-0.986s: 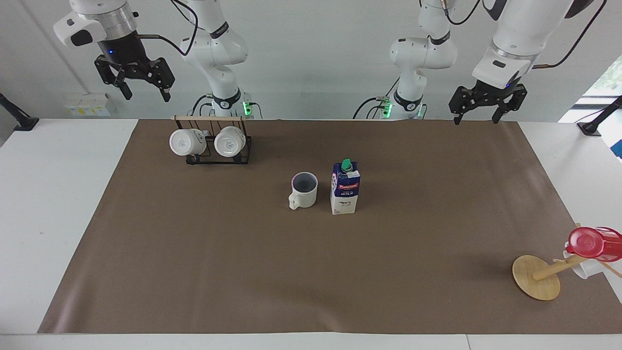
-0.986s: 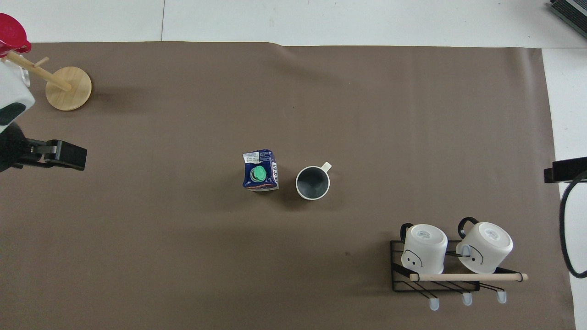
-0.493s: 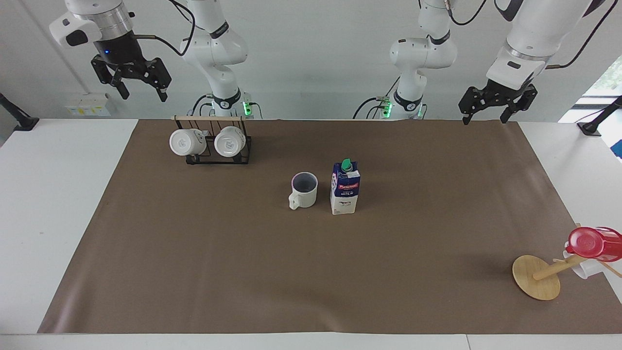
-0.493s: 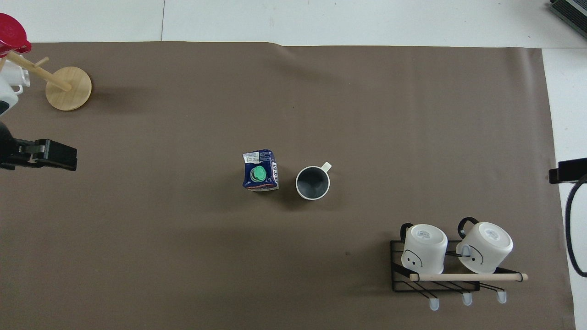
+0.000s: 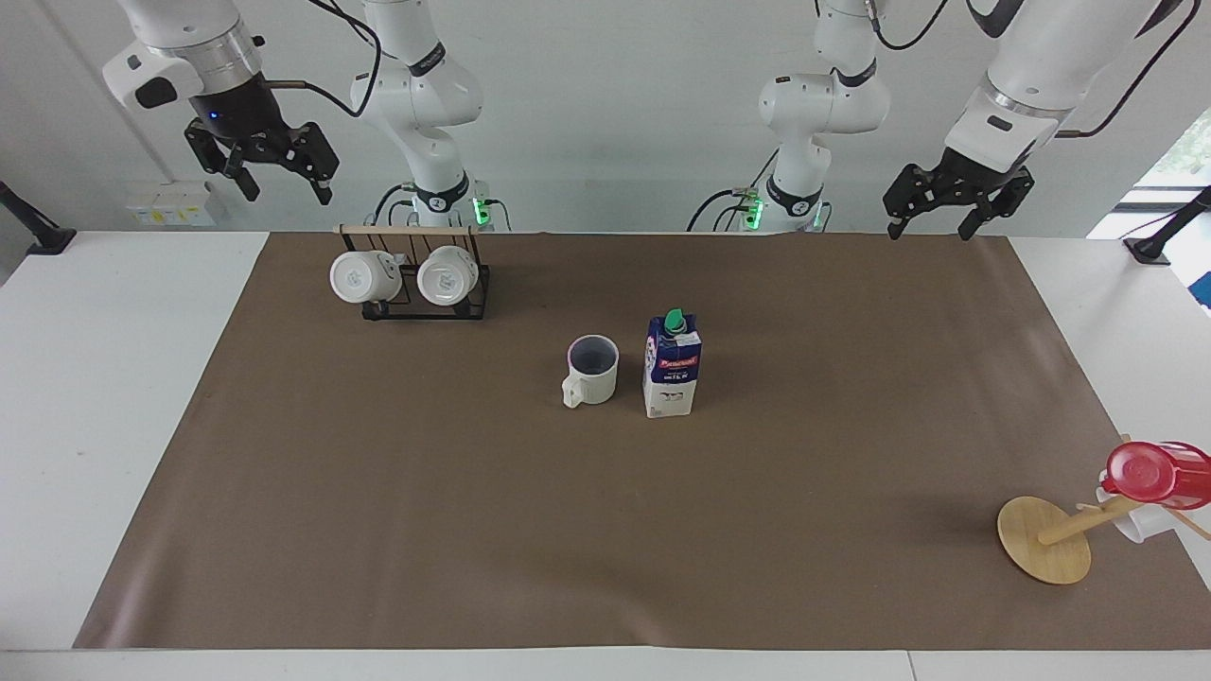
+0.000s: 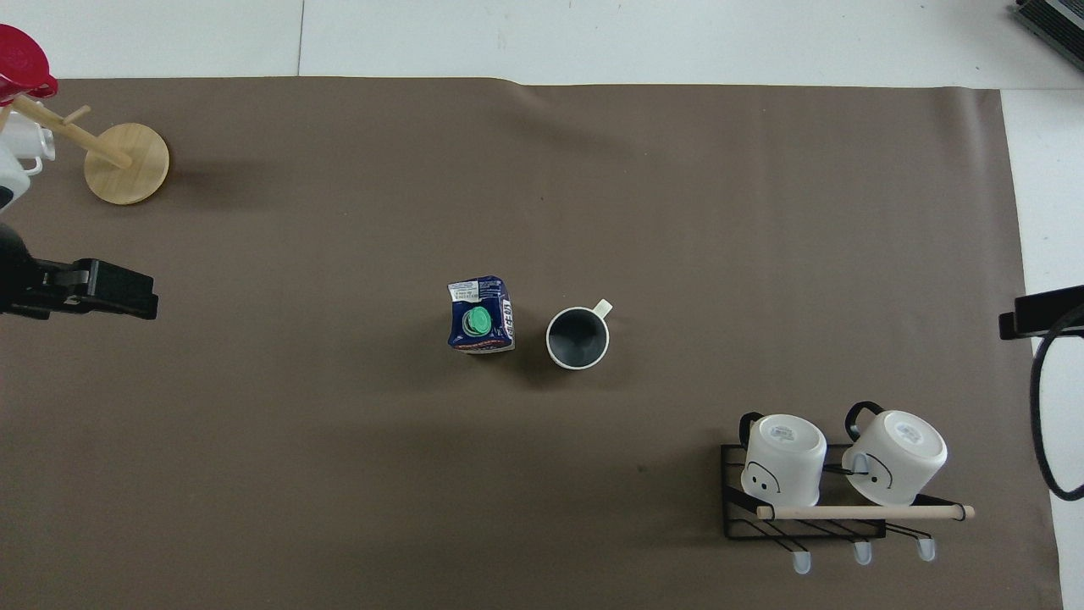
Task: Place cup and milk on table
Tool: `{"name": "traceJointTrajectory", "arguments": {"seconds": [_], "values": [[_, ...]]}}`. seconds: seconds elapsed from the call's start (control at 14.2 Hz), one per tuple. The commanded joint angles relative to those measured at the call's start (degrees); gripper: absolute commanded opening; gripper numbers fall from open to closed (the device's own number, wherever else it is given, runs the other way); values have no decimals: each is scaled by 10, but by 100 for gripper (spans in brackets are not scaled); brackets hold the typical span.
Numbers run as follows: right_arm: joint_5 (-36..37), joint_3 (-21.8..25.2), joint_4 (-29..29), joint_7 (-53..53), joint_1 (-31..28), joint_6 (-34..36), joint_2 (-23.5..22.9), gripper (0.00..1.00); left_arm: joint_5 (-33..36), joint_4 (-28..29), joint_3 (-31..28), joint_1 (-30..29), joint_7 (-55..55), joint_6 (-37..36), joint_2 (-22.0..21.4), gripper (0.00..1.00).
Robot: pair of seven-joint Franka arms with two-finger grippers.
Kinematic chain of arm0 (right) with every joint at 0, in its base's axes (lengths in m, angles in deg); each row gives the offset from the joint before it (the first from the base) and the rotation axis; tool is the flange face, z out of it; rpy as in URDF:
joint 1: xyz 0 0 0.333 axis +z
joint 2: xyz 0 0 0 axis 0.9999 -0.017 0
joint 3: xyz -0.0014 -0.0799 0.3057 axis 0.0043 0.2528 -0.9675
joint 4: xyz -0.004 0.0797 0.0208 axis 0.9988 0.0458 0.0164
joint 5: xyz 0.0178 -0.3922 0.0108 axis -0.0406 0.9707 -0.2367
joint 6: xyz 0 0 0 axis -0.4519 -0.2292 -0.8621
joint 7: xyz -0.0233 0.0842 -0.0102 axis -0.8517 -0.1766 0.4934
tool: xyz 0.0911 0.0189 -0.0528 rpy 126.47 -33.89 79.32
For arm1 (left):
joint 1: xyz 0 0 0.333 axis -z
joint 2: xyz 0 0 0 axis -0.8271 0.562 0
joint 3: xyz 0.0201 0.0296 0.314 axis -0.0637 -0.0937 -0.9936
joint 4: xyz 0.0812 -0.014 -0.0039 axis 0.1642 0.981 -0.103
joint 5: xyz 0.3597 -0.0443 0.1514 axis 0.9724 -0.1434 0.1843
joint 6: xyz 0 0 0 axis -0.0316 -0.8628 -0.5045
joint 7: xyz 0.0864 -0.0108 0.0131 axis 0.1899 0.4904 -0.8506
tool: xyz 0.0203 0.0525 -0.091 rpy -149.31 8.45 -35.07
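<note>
The cream-beige cup (image 5: 592, 371) stands upright on the brown sheet of the table (image 5: 378, 530), handle pointing away from the robots. The blue-and-white milk carton (image 5: 673, 367) with its green cap stands upright right beside it, toward the left arm's end. Both also show in the overhead view: the cup (image 6: 577, 338) and the milk (image 6: 481, 326). My left gripper (image 5: 931, 225) is open and empty, raised over the sheet toward the left arm's end. My right gripper (image 5: 284, 189) is open and empty, raised over the brown sheet toward the right arm's end.
A black wire rack (image 5: 424, 307) holding two white mugs (image 5: 364, 276) stands near the robots toward the right arm's end. An upright wooden mug tree (image 5: 1044, 539) with a red cup (image 5: 1156, 473) stands at the left arm's end, far from the robots.
Both raised grippers have shifted slightly in the air, staying open and empty. The cup and the milk have not moved.
</note>
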Motion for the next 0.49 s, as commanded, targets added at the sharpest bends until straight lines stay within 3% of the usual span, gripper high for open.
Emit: {"name": "traceJointTrajectory", "arguments": {"seconds": [0.0,0.42], "values": [[-8,-1,8,11,-8,-3,-3,100,-11,-4,4,-9,3,-13,-8,100],[-8,-1,8,11,-8,-4,-3,100,-9,0,5,-12,-1,-14,-15,100]]}}
